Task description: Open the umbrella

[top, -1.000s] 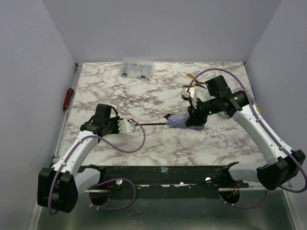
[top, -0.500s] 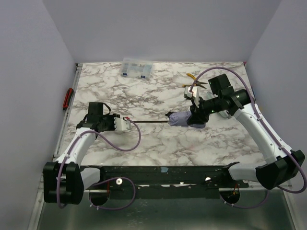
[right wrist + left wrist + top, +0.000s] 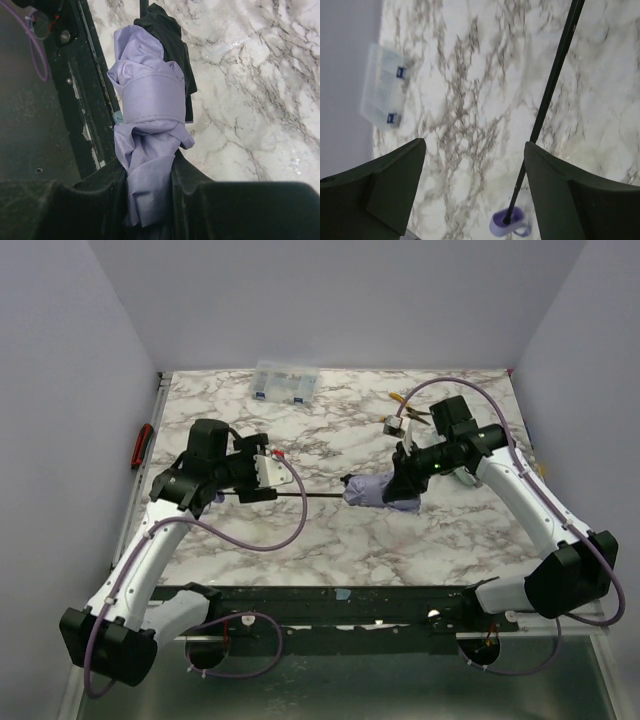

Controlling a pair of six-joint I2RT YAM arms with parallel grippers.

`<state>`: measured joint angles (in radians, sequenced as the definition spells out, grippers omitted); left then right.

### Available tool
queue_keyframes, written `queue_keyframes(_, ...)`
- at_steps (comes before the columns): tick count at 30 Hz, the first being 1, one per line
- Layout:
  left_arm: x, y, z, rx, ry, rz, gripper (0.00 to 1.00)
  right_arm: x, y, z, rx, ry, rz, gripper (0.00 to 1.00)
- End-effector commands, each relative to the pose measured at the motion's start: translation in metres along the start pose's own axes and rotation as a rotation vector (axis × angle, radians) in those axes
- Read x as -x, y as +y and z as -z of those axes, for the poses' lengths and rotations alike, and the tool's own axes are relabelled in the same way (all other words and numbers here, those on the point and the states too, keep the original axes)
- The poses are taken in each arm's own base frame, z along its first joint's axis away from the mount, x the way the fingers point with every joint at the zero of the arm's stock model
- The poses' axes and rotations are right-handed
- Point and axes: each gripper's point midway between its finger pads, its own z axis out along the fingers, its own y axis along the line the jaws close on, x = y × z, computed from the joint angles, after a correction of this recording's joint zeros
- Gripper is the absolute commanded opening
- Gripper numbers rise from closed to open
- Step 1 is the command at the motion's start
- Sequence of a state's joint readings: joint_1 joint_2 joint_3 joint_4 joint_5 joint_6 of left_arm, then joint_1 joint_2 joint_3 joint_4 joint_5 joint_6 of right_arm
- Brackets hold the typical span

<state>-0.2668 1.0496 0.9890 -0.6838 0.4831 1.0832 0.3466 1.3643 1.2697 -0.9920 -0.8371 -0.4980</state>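
Findings at the time of inspection.

The right end effector (image 3: 149,172) was clamped on the umbrella (image 3: 375,490), holding the gathered lavender canopy (image 3: 150,130) at its near end. The rest of the bundle projected forward past the fingertips, held well above the marble tabletop (image 3: 330,540).

The closure strap (image 3: 152,100) was wrapped around the bundle just ahead of that grip and appeared fastened. Black inner fabric showed at the far tip only. No panel was spread.

The left end effector (image 3: 475,145) stood with its fingers (image 3: 385,185) wide apart and nothing between them. It was raised off the tabletop. The thin black shaft (image 3: 552,85) ran below it, closer to one finger, apart from both. The small lavender handle (image 3: 509,223) lay beneath the gap between the fingers, untouched.

The overhead view showed the shaft drawn out in a line from the canopy toward the left end effector.

A clear compartment box (image 3: 382,92) lay well beyond the left end effector. Yellow-handled pliers (image 3: 408,406) lay just beyond the right one. Neither was involved.

Assessment: the shaft appeared extended, so that part is judged done. The strap was not undone and the canopy not deployed. Those two steps are judged outstanding, placing the task at roughly its middle.
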Motion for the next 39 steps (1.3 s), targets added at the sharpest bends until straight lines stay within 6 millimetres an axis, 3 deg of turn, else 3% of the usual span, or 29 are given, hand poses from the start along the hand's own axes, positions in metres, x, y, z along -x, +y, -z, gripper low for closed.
queue_keyframes(1, 0.086, 0.013, 0.027, 0.01, -0.246, 0.155, 0.85, 0.028, 0.005, -0.009, 0.081, -0.117, -0.069, 0.01)
queue_keyframes(4, 0.122, 0.034, 0.048, 0.049, -0.344, 0.232, 0.86, 0.046, 0.005, -0.008, 0.093, -0.179, -0.083, 0.01)
queue_keyframes(7, 0.152, 0.052, 0.071, 0.093, -0.438, 0.304, 0.86, 0.078, 0.012, 0.001, 0.113, -0.275, -0.084, 0.01)
queue_keyframes(10, 0.173, 0.056, 0.088, 0.097, -0.516, 0.34, 0.87, 0.112, 0.022, 0.016, 0.131, -0.379, -0.099, 0.01)
queue_keyframes(14, 0.182, 0.056, 0.1, 0.114, -0.557, 0.33, 0.88, 0.154, 0.025, 0.04, 0.094, -0.512, -0.107, 0.01)
queue_keyframes(19, 0.19, 0.051, 0.103, 0.081, -0.602, 0.411, 0.93, 0.177, 0.004, 0.061, -0.007, -0.671, -0.227, 0.01)
queue_keyframes(24, 0.191, 0.035, 0.081, -0.061, -0.627, 0.503, 0.89, 0.181, -0.002, 0.065, -0.019, -0.765, -0.289, 0.01)
queue_keyframes(26, 0.196, 0.028, 0.077, -0.111, -0.647, 0.451, 0.85, 0.176, 0.0, 0.062, 0.0, -0.754, -0.299, 0.01)
queue_keyframes(29, 0.2, 0.018, 0.072, -0.056, -0.658, 0.199, 0.81, 0.165, 0.015, 0.054, 0.086, -0.707, -0.292, 0.01)
queue_keyframes(34, 0.213, 0.001, 0.062, 0.053, -0.654, -0.253, 0.6, 0.139, 0.031, 0.04, 0.209, -0.588, -0.326, 0.01)
queue_keyframes(39, 0.225, -0.011, 0.044, 0.021, -0.621, -0.412, 0.47, 0.136, 0.03, 0.039, 0.198, -0.579, -0.329, 0.01)
